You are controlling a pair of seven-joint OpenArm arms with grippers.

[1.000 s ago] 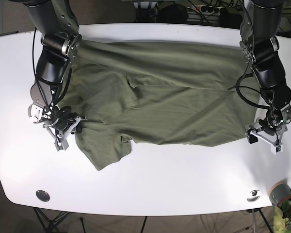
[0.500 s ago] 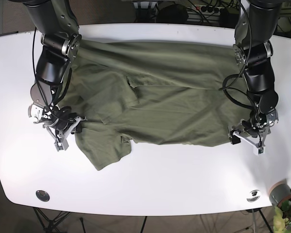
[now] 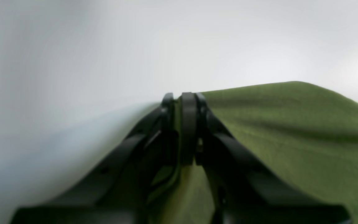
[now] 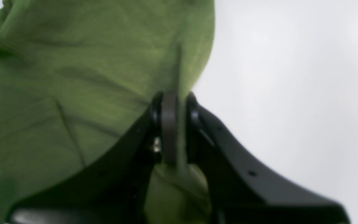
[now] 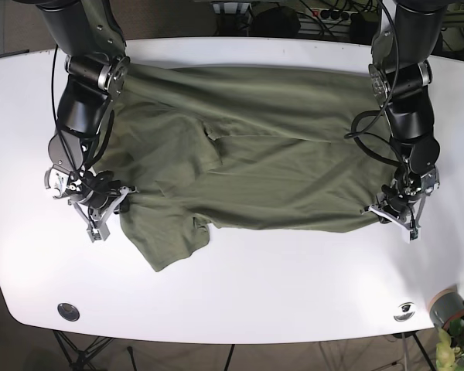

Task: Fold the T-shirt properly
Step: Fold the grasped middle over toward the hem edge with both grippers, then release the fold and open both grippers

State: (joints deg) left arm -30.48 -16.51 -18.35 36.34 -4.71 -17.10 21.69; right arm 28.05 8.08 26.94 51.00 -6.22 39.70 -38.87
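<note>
Base view: white table [image 5: 294, 278] bearing T-shirt [image 5: 278, 154].

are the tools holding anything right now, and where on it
Both hold the T-shirt. The left tool pinches its near edge at one end; the right tool pinches the edge at the other end, by the sleeve.

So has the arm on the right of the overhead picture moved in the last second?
Yes. The left gripper slid leftward, away from the table edge, and now pinches the shirt corner.
</note>
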